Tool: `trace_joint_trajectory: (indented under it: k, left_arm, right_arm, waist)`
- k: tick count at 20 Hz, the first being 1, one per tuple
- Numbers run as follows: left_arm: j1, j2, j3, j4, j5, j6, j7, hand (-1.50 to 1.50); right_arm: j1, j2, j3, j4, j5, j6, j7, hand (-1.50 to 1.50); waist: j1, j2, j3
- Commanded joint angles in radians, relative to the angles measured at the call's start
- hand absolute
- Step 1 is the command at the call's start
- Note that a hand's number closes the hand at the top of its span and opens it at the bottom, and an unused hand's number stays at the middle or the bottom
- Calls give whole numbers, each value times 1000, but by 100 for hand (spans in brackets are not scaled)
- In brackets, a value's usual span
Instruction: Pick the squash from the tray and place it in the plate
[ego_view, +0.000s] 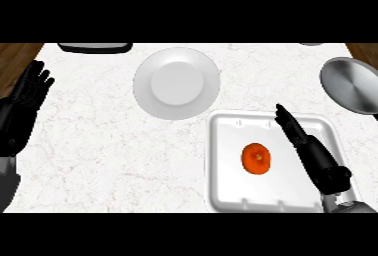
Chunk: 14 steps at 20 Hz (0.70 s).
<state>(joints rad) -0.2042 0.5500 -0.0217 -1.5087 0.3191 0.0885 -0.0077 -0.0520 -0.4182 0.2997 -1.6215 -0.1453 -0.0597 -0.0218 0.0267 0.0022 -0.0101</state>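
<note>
The squash (257, 158) is lying near the middle of the white tray (229, 195), an orange shape seen almost end-on, slightly taller than wide. A small pale spot near its centre looks like the stem end, so it appears to be pointing up toward the head view, with its long axis probably running roughly vertical; from this angle I cannot be sure. If that is right, little of its side is being offered for a grasp, and fingers closing from above could slide off the rounded top and roll it across the tray.

The right hand (310, 150) is hovering over the tray's right part, just beside the squash but apart from it, its fingers held straight and pressed together, pointing toward the tray's far edge and holding nothing. A sideways sweep with the fingers this straight would likely be pushing the squash leftward rather than catching it, and the tray's raised rim could stop fingers going in low.

The plate (176, 83) is sitting on the tabletop (96, 145) beyond the tray's far-left corner, near it; a carry kept too low could clip either rim.

The left hand (22, 107) is resting at the view's left edge, fingers spread and up.
</note>
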Motion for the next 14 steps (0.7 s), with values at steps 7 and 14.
trace_joint_trajectory:
  k: [7, 14]
  left_arm:
    - [-15, -66, -107, 44, -111, 39, 48, 0]
    - [-24, -189, -176, 67, -197, 133, 72, 0]
  right_arm:
    - [-319, -49, 162, -14, 310, -14, 110, -150]
    - [-42, 286, 330, 107, 439, -343, 71, -150]
  waist:
    - [16, -33, -32]
    - [-31, -3, 11]
